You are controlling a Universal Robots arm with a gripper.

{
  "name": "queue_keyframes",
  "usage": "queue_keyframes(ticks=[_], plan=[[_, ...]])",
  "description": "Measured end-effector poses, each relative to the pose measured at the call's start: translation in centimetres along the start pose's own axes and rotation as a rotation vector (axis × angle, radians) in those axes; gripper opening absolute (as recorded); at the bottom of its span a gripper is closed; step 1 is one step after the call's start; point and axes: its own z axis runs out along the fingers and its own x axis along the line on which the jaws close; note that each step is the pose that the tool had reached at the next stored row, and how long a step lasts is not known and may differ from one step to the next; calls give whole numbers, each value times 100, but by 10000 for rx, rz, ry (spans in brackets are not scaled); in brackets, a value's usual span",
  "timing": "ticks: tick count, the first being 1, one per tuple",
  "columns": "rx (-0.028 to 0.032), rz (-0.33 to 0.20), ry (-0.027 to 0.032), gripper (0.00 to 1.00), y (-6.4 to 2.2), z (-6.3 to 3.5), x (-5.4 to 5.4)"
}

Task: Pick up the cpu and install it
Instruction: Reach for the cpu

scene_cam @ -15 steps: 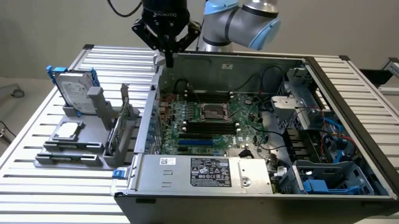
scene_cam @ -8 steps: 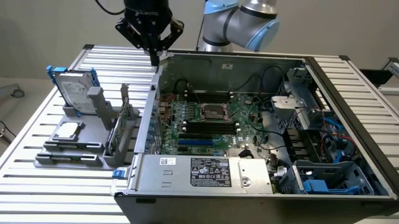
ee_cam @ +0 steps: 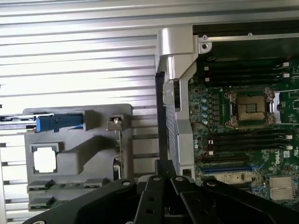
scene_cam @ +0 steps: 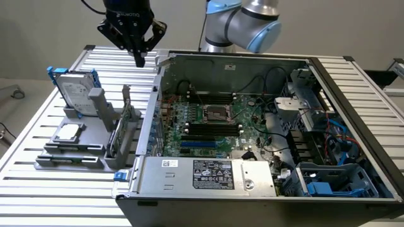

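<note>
1. The gripper is hanging shut and empty above a corner of the computer case.
2. The cpu is lying flat in a grey holder beside the case, well apart from the gripper.
3. The socket is sitting inside the case.

The robot arm is cut off by the exterior view's top edge, and so is the upper body of the gripper. In the wrist view the picture's edge cuts the gripper's black linkage. The lower end of the hard drive is hidden behind a post of the grey holder. The cpu is too small for any marking to be read, and in the wrist view its top is washed out to white. The print on the power supply label cannot be read. The computer case is cut off along the exterior view's lower edge. The contacts of the socket are too small to make out.
</note>
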Motion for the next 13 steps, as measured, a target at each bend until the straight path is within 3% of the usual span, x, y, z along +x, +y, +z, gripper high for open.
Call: queue_keyframes(ticks=[8, 13], plan=[[-1, 0, 1, 11, 2, 60, 368], [2, 1, 35, 11, 3, 92, 594]])
